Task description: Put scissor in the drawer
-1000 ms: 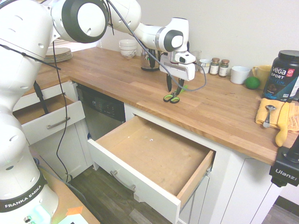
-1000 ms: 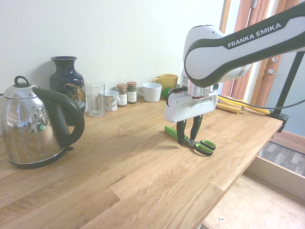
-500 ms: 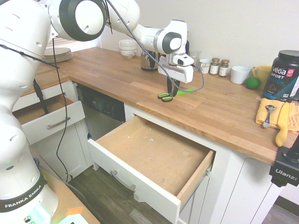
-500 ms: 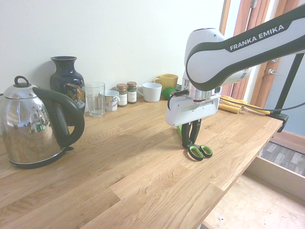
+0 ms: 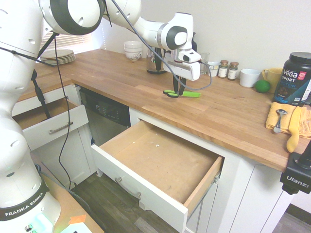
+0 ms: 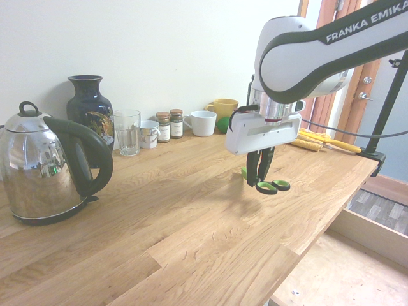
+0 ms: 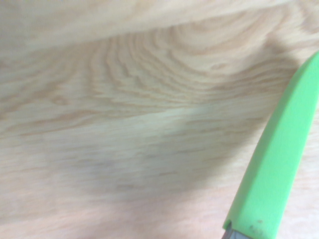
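Lime-green handles with dark-lined loops mark the small sheathed scissor [image 5: 181, 93], which hangs clear of the butcher-block wooden countertop [image 5: 146, 82], clamped near the pivot by the white arm's two-finger gripper [image 5: 179, 90]. The fingers are drawn tight on the scissor, pointing straight down, so the tool lies roughly level with its loops toward the counter edge and its sheath toward the wall. The grip near the middle is judged deliberate: it keeps the tool balanced for carrying. The wide white-fronted drawer with a bare wood interior and metal bar handle [image 5: 136, 190] stands pulled fully out below the counter, empty and ready; the scissor is well apart from it, above the counter. The first exterior view alone shows this drawer and a smaller white drawer [image 5: 51, 127] also open. The second exterior view [image 6: 264, 183] shows the gap and shadow under the loops, confirming lift-off. The wrist view shows only the green sheath [image 7: 271, 169] against blurred wood grain.
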`<action>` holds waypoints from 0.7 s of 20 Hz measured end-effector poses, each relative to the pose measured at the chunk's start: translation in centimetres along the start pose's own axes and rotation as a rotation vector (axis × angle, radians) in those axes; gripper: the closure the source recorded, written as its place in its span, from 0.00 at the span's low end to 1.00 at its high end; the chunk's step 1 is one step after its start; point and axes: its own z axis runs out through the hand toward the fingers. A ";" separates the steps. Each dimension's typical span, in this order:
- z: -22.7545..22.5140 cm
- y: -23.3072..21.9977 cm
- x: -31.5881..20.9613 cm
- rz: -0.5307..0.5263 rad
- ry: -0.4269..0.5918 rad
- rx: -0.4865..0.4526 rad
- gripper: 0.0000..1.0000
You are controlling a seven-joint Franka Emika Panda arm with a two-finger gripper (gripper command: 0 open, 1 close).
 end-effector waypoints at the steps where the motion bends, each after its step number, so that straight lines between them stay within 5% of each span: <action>1: -0.6 0.0 -0.2 0.000 0.003 0.005 1.00; 14: -7.7 0.5 -3.5 -0.015 0.034 0.036 1.00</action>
